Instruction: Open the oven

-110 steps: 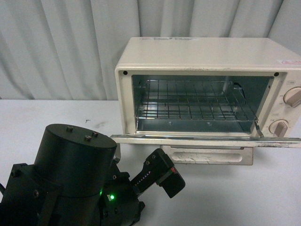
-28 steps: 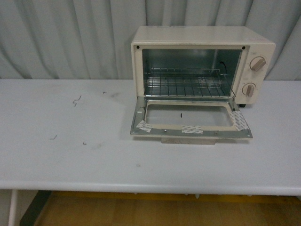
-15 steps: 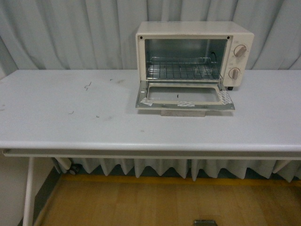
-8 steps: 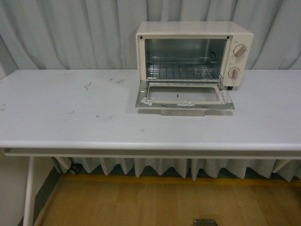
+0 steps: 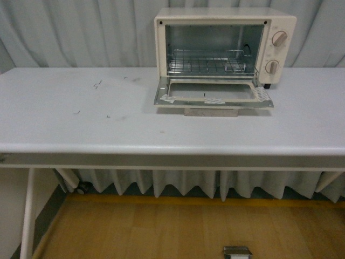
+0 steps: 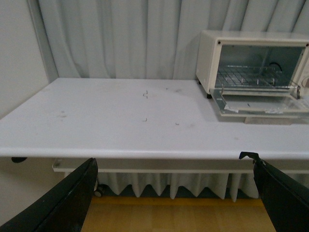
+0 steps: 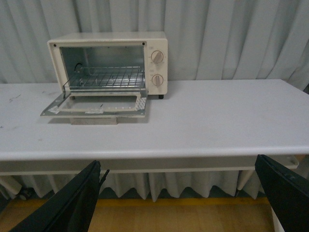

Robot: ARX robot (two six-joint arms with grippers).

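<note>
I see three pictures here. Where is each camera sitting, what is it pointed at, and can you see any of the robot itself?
Front view: on the robot's body, facing the table and the open oven; no robot part shows.
Left wrist view: on the left arm, back from the table edge; the left claw spreads wide in the lower corners.
Right wrist view: on the right arm, likewise; the right claw frames it.
All three share the oven with its door dropped flat.

The cream-white toaster oven [image 5: 225, 43] sits upright toward the back of the surface [image 5: 161, 124], its glass-windowed door [image 5: 213, 97] dropped fully open, flat.
</note>
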